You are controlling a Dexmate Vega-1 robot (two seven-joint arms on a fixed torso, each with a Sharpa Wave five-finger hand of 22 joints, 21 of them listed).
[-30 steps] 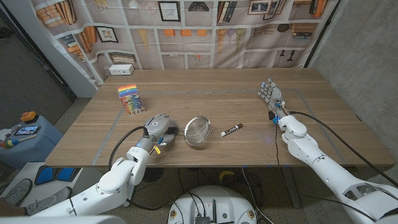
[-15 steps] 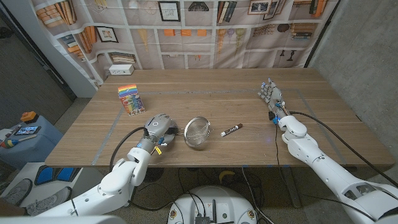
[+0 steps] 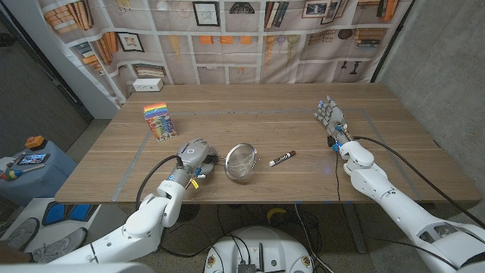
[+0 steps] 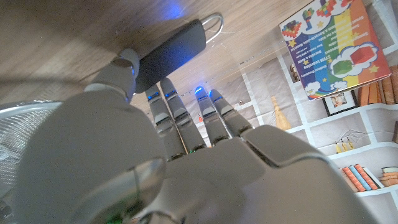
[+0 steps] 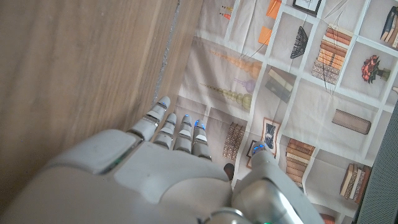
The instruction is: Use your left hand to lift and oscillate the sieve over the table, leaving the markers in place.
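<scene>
A round metal mesh sieve (image 3: 241,161) sits near the table's front edge, its dark handle (image 3: 215,158) in my left hand (image 3: 193,156). In the left wrist view the handle (image 4: 171,53) is held between my left thumb and fingers. The fingers (image 4: 186,118) are closed on the handle, against the thumb, and the sieve's mesh (image 4: 25,130) is beside the thumb. A black marker with a white label (image 3: 282,158) lies just right of the sieve. My right hand (image 3: 330,117) stands far to the right, fingers extended, holding nothing.
A rainbow-coloured box (image 3: 159,120) stands at the left of the table (image 3: 250,121) and also shows in the left wrist view (image 4: 339,46). A small white box (image 3: 148,84) sits at the back left corner. A bookshelf-print curtain hangs behind the table.
My left fingers have closed slightly on the sieve's handle. The sieve, the marker and my right hand have not moved.
</scene>
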